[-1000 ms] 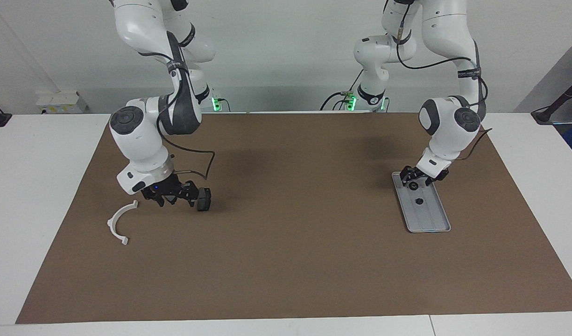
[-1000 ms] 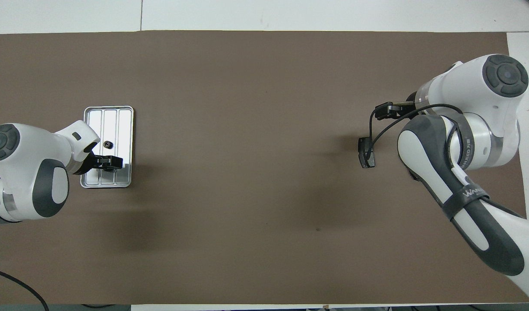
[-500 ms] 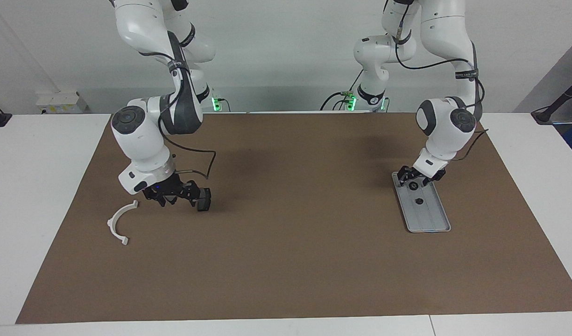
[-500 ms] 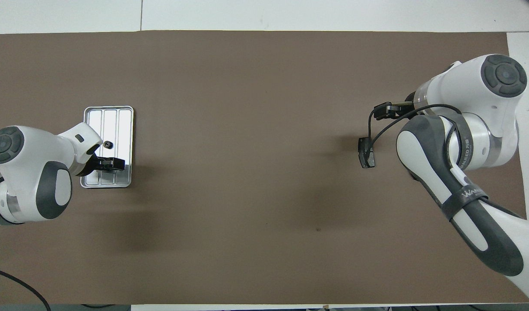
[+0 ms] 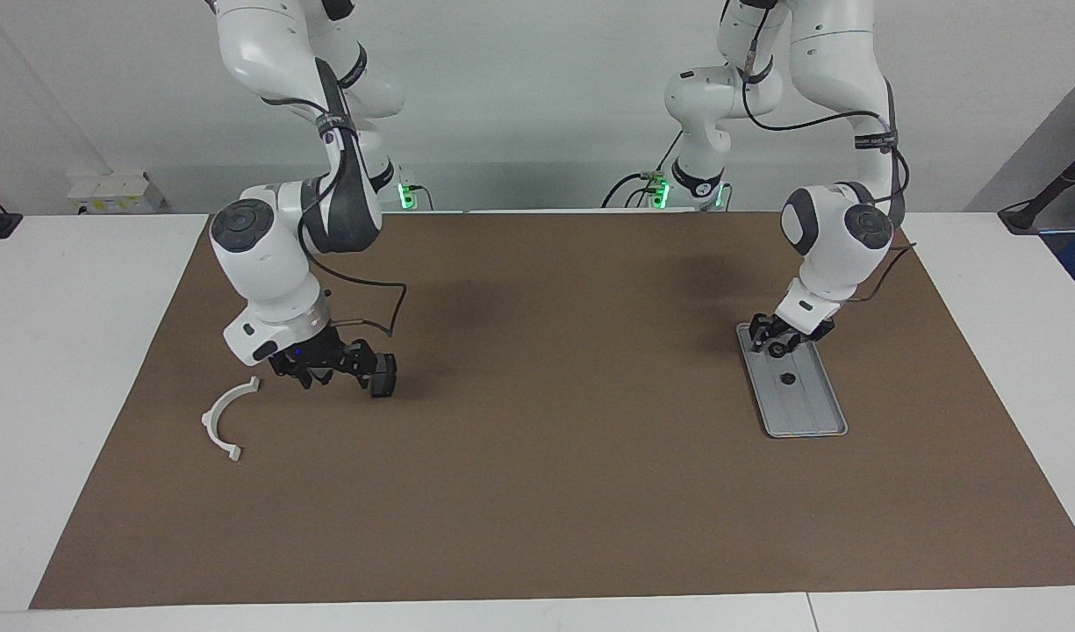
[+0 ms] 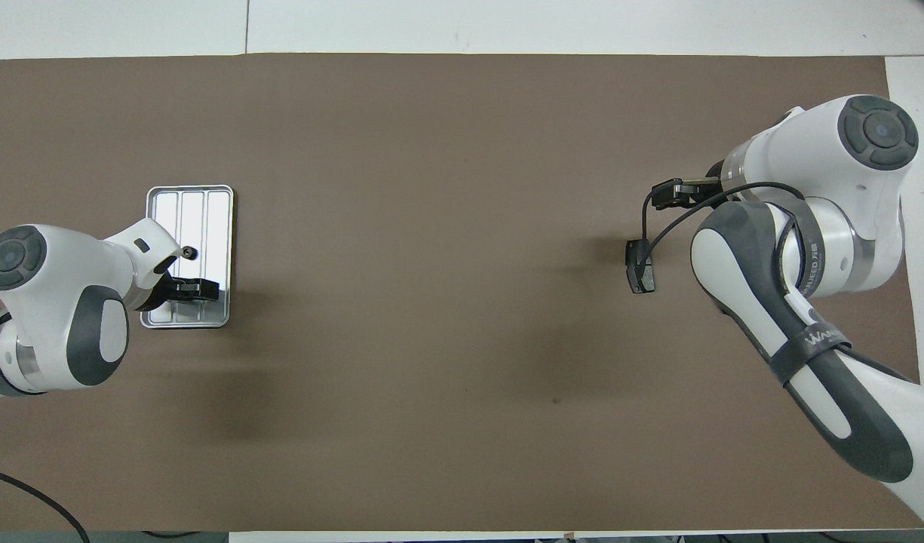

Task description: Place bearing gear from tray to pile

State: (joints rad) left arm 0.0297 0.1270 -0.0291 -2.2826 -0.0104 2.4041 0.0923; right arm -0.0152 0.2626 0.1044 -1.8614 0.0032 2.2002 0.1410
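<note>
The silver tray (image 5: 809,412) (image 6: 190,200) lies toward the left arm's end of the table. One small dark bearing gear (image 5: 789,379) (image 6: 189,253) rests in its middle. A second bearing gear (image 5: 777,349) sits at the tray's end nearer the robots, and my left gripper (image 5: 777,343) (image 6: 194,288) is down on the tray with its fingers closing around it. The pile is toward the right arm's end: a white half-ring bracket (image 5: 225,420) and a dark grey pad (image 5: 382,375) (image 6: 640,265). My right gripper (image 5: 331,376) hangs open just above the mat between those two, holding nothing.
A brown mat (image 5: 546,456) covers the table's middle, with white table (image 5: 54,351) at both ends. The right arm's black cable (image 5: 388,320) loops down near the dark pad. In the overhead view the right arm hides the white bracket.
My left gripper's fingers have drawn in around the gear at the tray's near end. The right arm has shifted very slightly; the pad and bracket have not moved.
</note>
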